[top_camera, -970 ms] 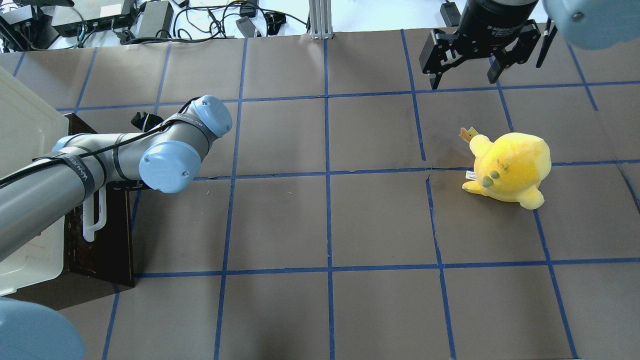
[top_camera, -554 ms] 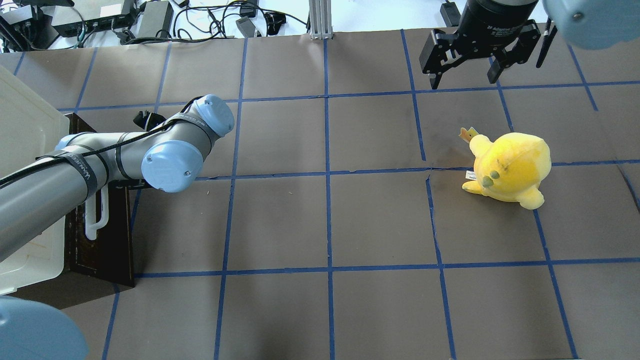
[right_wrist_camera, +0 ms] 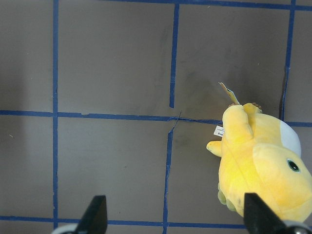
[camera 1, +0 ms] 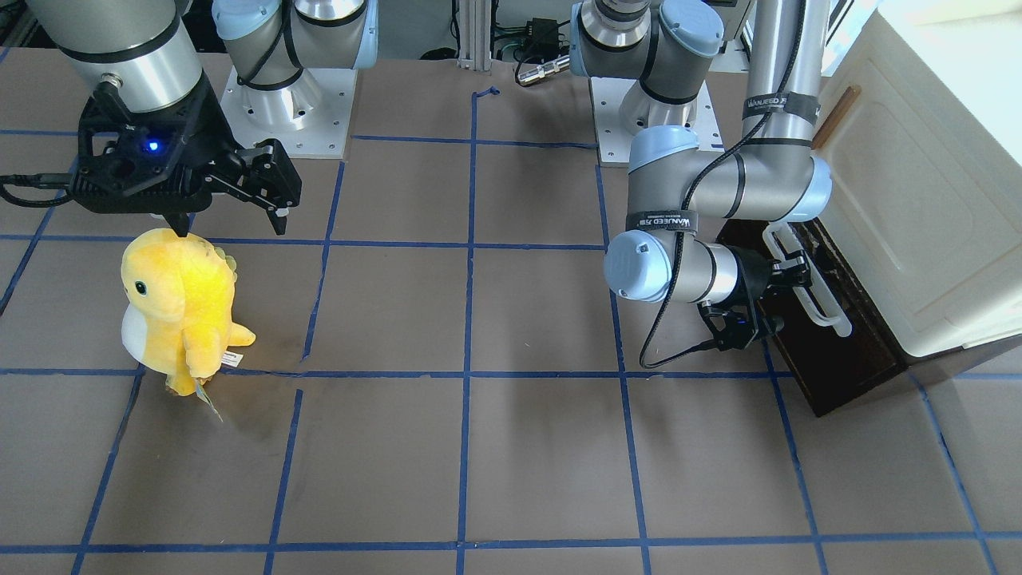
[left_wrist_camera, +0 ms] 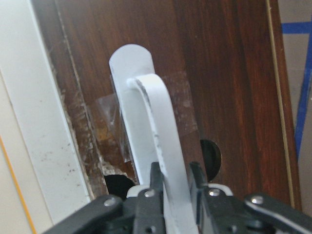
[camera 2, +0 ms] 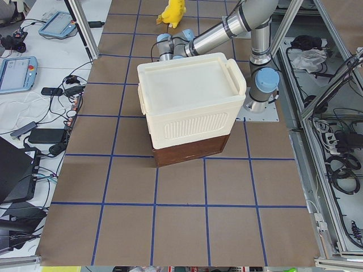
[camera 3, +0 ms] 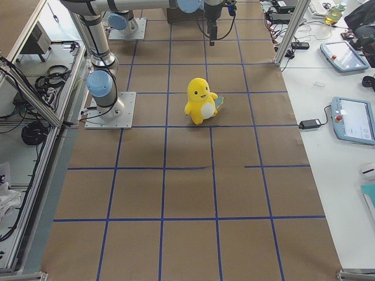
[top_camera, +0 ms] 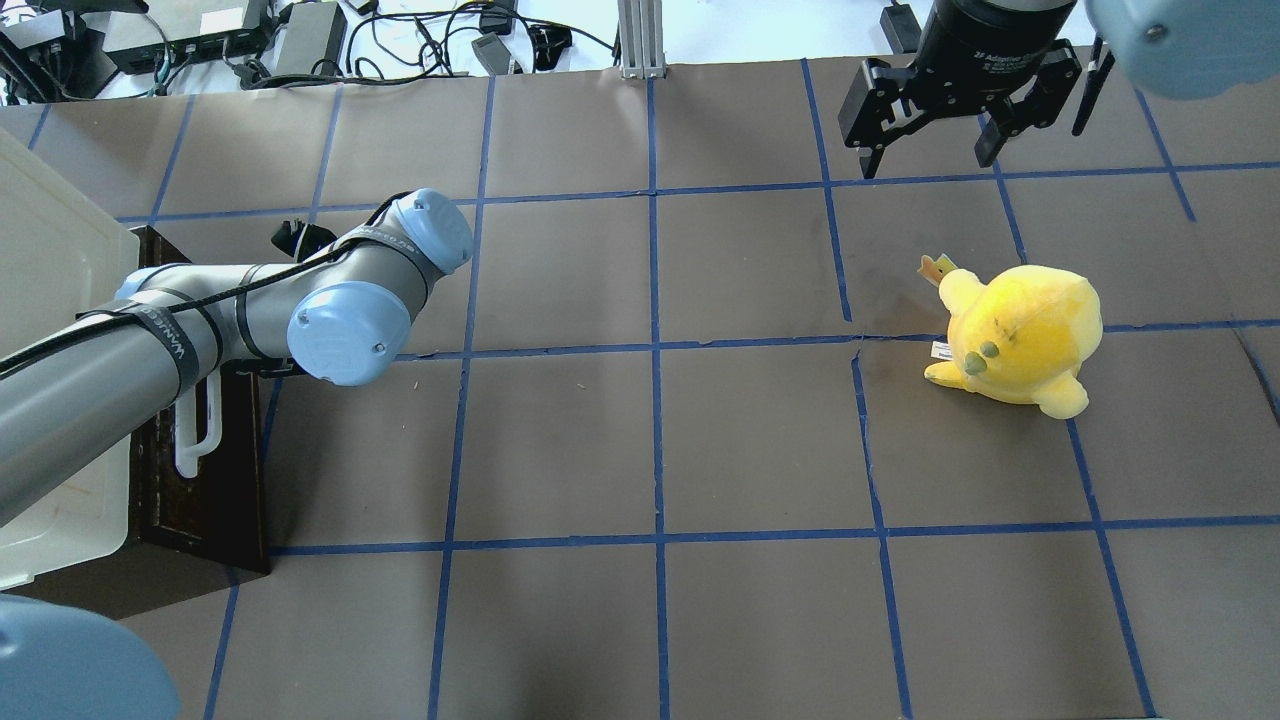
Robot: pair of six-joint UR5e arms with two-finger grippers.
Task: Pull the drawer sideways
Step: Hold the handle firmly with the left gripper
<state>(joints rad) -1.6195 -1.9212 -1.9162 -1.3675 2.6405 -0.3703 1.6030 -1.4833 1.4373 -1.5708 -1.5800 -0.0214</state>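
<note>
The drawer has a dark brown wooden front and sits under a cream cabinet at the table's left end; it also shows in the front-facing view. Its white bar handle runs along the front. My left gripper is shut on the handle, one finger on each side of the bar; it shows in the front-facing view too. In the overhead view my own arm hides it. My right gripper is open and empty, above the table near the far right.
The cream cabinet stands over the drawer. A yellow plush toy stands on the right half, just below the right gripper. Blue tape lines grid the brown table. Cables and boxes lie beyond the far edge.
My left arm and the white handle have shifted slightly to the right in the overhead view. The right arm and the plush toy have not moved.
</note>
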